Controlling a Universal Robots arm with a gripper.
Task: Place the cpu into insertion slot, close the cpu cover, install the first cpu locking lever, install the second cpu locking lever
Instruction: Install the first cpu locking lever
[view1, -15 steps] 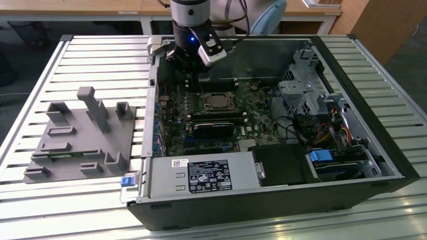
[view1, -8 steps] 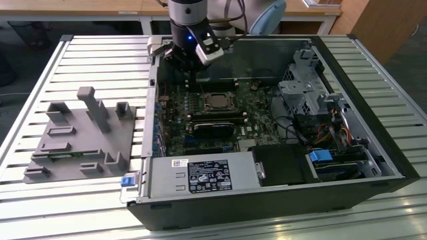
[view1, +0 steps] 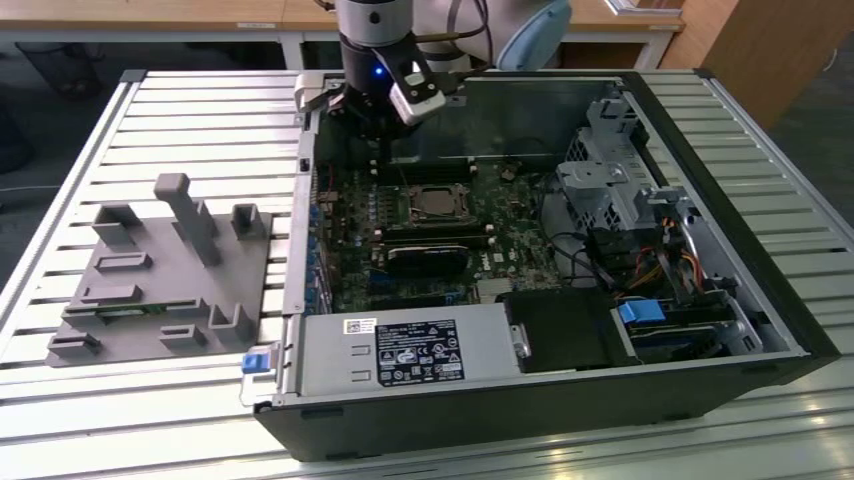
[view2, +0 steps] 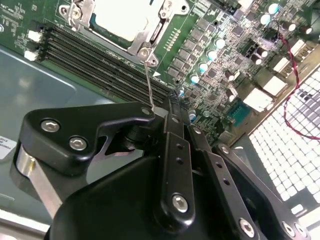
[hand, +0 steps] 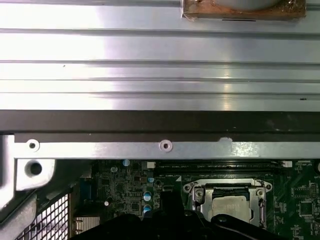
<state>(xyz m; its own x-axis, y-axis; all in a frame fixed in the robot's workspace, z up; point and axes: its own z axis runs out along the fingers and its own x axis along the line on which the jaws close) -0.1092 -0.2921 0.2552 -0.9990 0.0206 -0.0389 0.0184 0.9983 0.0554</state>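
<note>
At cpu cover corner, locking lever raised.

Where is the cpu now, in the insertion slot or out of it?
In: the cpu lies flat under the cpu cover's metal frame, in both wrist views.

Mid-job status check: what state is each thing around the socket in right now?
cpu: lying flat inside the cover's window.
cpu cover: down flat around the cpu.
locking lever: standing up, unlatched, its free end at the gripper.
gripper: low beside the cpu cover.
memory slots: empty.
computer case: side open.
</note>
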